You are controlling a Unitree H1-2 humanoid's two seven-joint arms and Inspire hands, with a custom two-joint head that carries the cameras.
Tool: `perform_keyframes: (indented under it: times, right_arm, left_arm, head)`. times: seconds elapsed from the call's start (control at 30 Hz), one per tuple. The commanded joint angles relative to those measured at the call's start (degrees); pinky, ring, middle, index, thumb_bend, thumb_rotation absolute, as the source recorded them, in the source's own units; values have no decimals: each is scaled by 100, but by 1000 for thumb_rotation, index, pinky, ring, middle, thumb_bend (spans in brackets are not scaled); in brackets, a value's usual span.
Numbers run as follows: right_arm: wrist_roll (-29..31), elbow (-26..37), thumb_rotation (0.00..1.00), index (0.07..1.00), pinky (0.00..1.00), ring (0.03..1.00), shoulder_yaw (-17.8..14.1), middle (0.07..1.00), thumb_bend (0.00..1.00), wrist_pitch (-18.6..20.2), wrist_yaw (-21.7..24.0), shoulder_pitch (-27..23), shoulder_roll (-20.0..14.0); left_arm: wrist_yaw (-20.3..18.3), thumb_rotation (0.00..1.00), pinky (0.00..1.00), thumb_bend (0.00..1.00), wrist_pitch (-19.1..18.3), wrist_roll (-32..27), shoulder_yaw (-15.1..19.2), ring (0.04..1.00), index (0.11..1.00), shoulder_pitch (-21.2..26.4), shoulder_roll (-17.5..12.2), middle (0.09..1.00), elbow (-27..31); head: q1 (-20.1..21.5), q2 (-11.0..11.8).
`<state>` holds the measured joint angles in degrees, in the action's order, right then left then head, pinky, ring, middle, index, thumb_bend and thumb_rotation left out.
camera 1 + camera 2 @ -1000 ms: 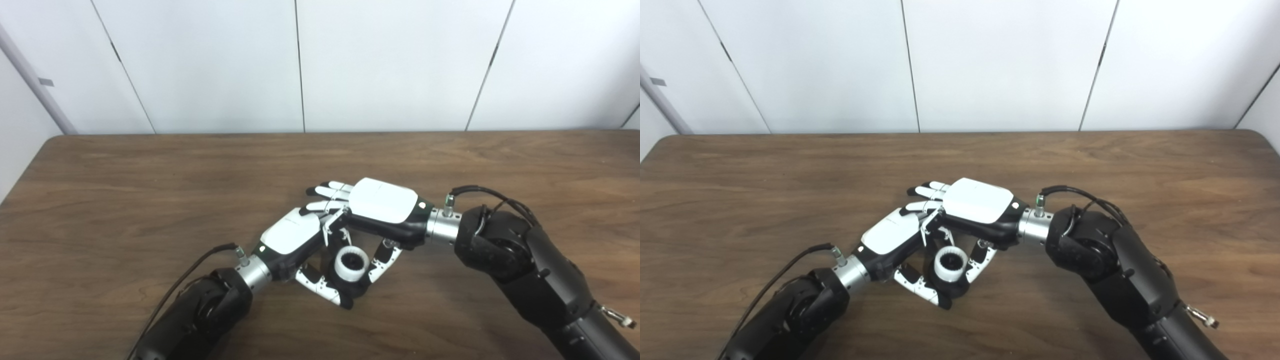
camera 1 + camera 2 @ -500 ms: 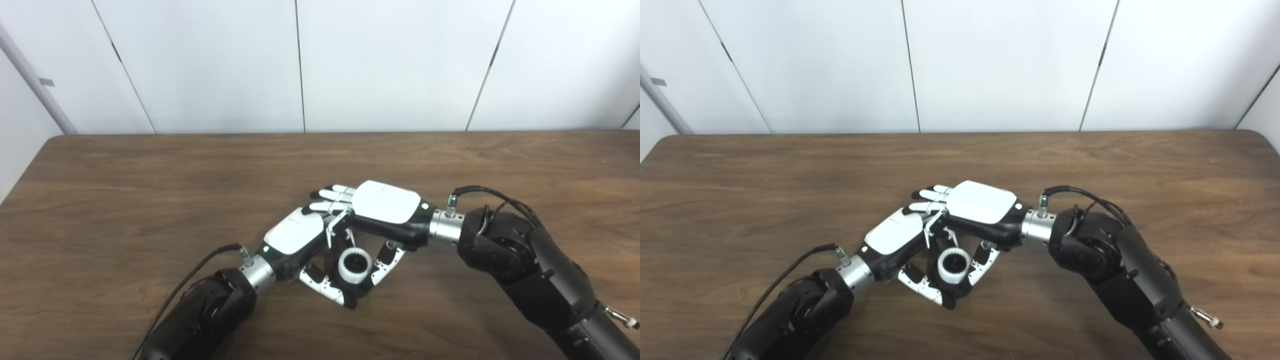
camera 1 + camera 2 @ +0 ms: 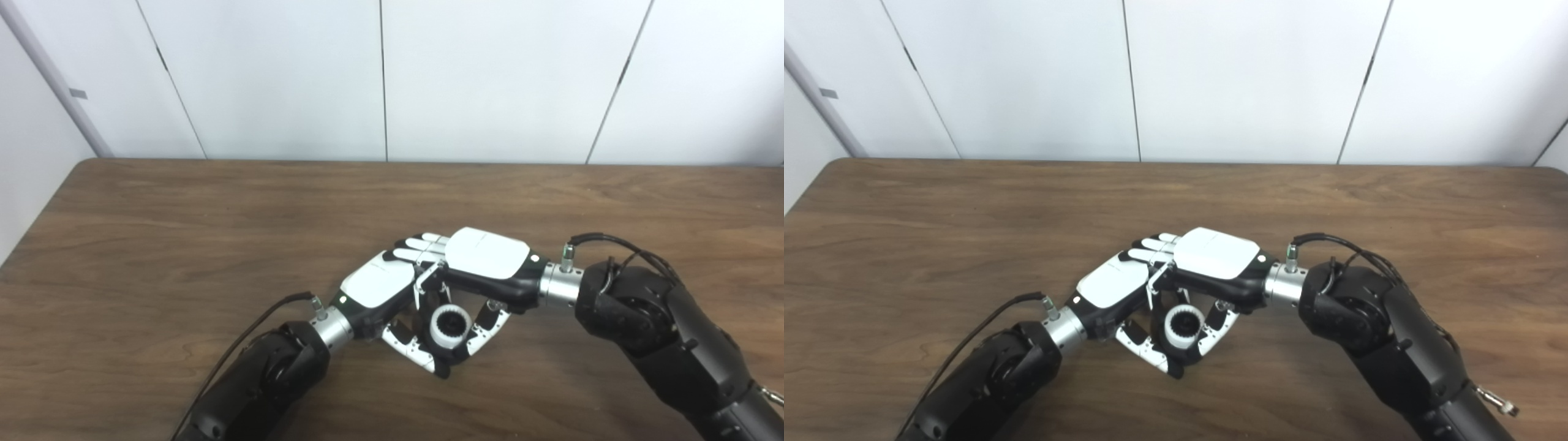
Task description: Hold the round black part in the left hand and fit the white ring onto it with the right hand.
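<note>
White ring [image 3: 450, 326] and round black part [image 3: 451, 321] sit together low over the counter [image 3: 184, 245], between the two thumbs; dark toothed material shows inside the ring's bore, so the ring appears at least partly seated on the part. How deep it sits cannot be read from these views.

Step in hand: judged to be the fitting stage, near its end. The next move probably calls for a straight, even press along the part's axis, with the left side holding firm so the assembly does not tilt or slip toward the counter.

Pose:
- Left robot hand [image 3: 378, 286]: palm down, angled up and to the right from its wrist, thumb curled under and touching the assembly from the left. It is closed around the black part.
- Right robot hand [image 3: 487, 260]: palm down, pointing left, its fingers [image 3: 422, 245] lying over the left hand's fingertips. Its thumb [image 3: 487, 327] touches the ring from the right. It is grasping the ring.

Both forearms enter from the bottom edge and converge at centre.
</note>
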<state>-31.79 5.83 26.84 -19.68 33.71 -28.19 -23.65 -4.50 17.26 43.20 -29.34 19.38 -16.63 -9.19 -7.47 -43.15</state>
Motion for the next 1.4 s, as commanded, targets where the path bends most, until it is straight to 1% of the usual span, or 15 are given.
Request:
perform_keyframes:
  times: [0.0, 0.17, 0.4, 0.63, 0.73, 0.87, 0.93, 1.0, 1.07, 1.17, 1.23, 1.27, 1.3, 1.33, 1.37]
  right_arm:
    - [5, 69, 226, 575, 1000, 1000, 80, 975, 991, -51, 125, 0, -62]
    - [7, 70, 235, 613, 1000, 1000, 98, 989, 1000, -77, 127, -24, -105]
    - [37, 81, 244, 631, 1000, 1000, 93, 1000, 1000, -146, 68, -40, -105]
    - [100, 278, 240, 641, 1000, 1000, 84, 1000, 1000, -30, 160, -89, -78]
    - [183, 436, 239, 642, 1000, 1000, 27, 1000, 1000, -11, 173, -95, -95]
    - [420, 656, 265, 652, 1000, 1000, -146, 1000, 1000, 114, 220, -118, -163]
    - [491, 800, 267, 662, 1000, 1000, -276, 1000, 1000, 252, 291, -127, -232]
    - [623, 847, 251, 678, 1000, 1000, -455, 1000, 1000, 289, 254, -91, -297]
    - [728, 783, 248, 696, 1000, 1000, -677, 1000, 1000, 224, 108, -4, -367]
    - [794, 739, 308, 760, 1000, 1000, -1002, 995, 1000, 302, -71, 142, -403]
    - [794, 733, 425, 855, 1000, 1000, -1179, 999, 995, 417, -132, 213, -418]
    - [810, 713, 497, 899, 1000, 1000, -1272, 1000, 968, 471, -168, 246, -425]
    - [852, 672, 595, 944, 1000, 1000, -1373, 1000, 935, 503, -214, 276, -438]
    - [905, 638, 655, 972, 1000, 1000, -1463, 1000, 910, 538, -254, 302, -436]
    - [997, 599, 688, 986, 1000, 1000, -1579, 1000, 892, 613, -294, 325, -435]
  left_arm:
    - [-145, 61, 1000, 525, -96, 241, -126, 1000, 476, 135, 117, 879, -116]
    - [2, 65, 1000, 526, -82, 380, -134, 1000, 475, 143, 142, 873, -163]
    - [163, 66, 1000, 526, -36, 409, -156, 1000, 476, 127, 133, 883, -226]
    - [333, 68, 1000, 525, 90, 435, -173, 1000, 481, 140, 71, 885, -346]
    - [226, 68, 1000, 525, 103, 390, -165, 1000, 482, 145, -2, 892, -389]
    - [103, 61, 1000, 525, 134, 6, -21, 1000, 481, 82, -62, 880, -462]
    - [127, 60, 1000, 525, 194, -52, 20, 1000, 481, 50, -134, 869, -484]
    - [146, 61, 1000, 525, 253, -91, 56, 1000, 480, 15, -202, 859, -509]
    - [158, 61, 1000, 525, 285, -97, 80, 1000, 479, -17, -257, 856, -524]
    - [111, 62, 1000, 525, 294, -155, 119, 1000, 480, -69, -322, 858, -501]
    - [101, 62, 1000, 525, 305, -178, 143, 1000, 480, -101, -363, 855, -485]
    - [107, 62, 1000, 525, 316, -168, 147, 1000, 480, -112, -386, 854, -480]
    - [126, 63, 1000, 526, 350, -167, 151, 1000, 480, -117, -402, 853, -492]
    - [137, 62, 1000, 526, 376, -171, 158, 1000, 480, -122, -418, 852, -500]
    - [145, 62, 1000, 526, 396, -178, 165, 1000, 480, -127, -431, 851, -510]
  head:
    - [-2, 1]
    - [-11, 7]
    - [-14, 21]
    - [64, 45]
    - [108, 69]
    - [160, 102]
    - [176, 128]
    - [205, 153]
    - [210, 168]
    - [227, 182]
    - [258, 192]
    - [266, 196]
    - [275, 196]
    - [297, 191]
    - [309, 193]
